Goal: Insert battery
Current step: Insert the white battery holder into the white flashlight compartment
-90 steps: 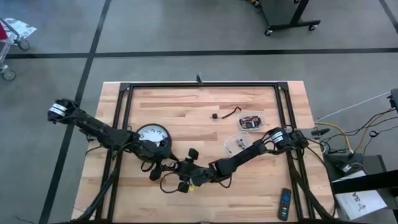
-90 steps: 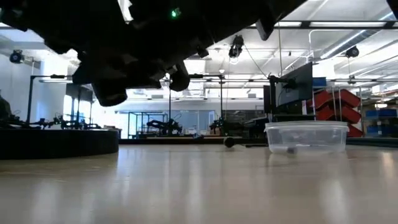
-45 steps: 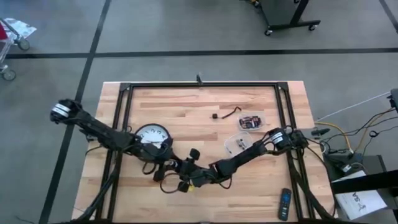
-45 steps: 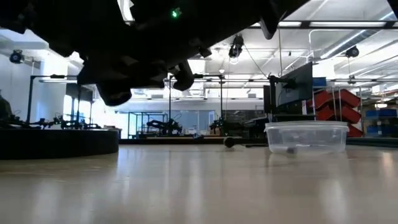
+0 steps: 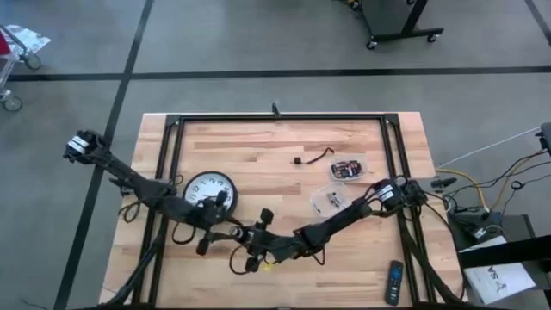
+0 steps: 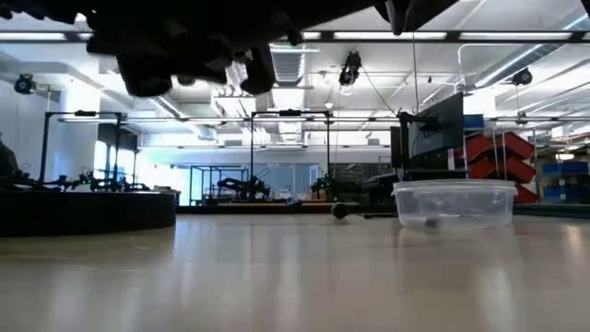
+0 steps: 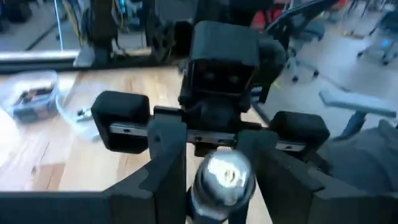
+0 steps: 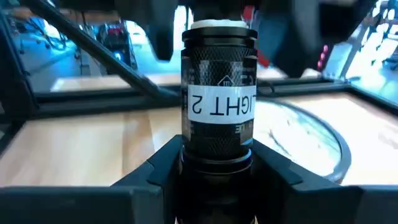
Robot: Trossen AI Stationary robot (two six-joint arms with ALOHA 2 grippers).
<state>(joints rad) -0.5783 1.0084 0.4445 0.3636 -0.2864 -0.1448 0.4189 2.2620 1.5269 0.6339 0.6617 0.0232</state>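
so on the surface (image 5: 258, 146) it's one clock (image 5: 209, 191), two plastic tubs (image 5: 348, 169) (image 5: 329, 200), one remote (image 5: 393, 282), plus one flashlight (image 8: 219, 93) cap.

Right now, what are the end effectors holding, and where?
The right end effector clamps one black flashlight on its knurled body, the left end effector a silver battery.

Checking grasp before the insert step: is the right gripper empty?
No. In the right wrist view the right gripper is shut on the black flashlight, which stands up between its fingers.
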